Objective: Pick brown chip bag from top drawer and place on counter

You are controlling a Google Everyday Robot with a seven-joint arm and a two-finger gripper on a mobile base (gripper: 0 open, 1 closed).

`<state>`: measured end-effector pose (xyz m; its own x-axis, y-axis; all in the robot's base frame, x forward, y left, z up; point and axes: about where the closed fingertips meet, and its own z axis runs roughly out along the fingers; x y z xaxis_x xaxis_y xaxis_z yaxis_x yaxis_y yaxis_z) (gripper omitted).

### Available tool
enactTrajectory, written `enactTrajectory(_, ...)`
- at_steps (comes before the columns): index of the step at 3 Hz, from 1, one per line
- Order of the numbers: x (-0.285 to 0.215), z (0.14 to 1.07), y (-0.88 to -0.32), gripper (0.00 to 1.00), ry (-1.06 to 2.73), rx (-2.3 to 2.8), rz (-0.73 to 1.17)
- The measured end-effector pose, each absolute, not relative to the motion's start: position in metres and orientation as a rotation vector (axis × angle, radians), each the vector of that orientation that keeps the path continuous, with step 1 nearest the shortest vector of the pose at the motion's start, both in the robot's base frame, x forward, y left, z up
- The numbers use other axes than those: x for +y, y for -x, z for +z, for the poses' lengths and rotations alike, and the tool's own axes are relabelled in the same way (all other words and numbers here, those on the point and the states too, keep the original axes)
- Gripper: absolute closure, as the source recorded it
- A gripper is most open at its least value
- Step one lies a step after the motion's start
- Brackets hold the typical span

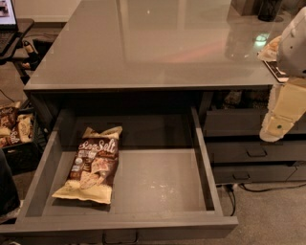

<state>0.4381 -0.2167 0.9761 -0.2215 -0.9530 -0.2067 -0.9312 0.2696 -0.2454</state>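
The brown chip bag (93, 164) lies flat on the left side of the open top drawer's floor (158, 182), its "Sea Salt" lettering facing up. The drawer is pulled far out below the counter (143, 43), a glossy grey slab. My gripper (277, 125) hangs at the right edge of the view, in front of the narrower drawers, well to the right of the open drawer and far from the bag. It holds nothing that I can see.
Narrower grey drawers with loop handles (256, 152) stand on the right. A black crate with small packets (14, 129) sits on the floor at the left. A small desk with a laptop (7, 19) is at the top left. Dark objects (267, 9) stand on the counter's far right.
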Motion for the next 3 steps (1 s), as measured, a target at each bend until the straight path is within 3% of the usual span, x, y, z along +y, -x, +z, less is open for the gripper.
enactTrajectory(1,-0.217,0.976,-0.438,0.00,1.725,2.232,-0.098)
enactTrajectory(3,-0.149,0.967,-0.406,0.00,1.833,2.145,-0.058)
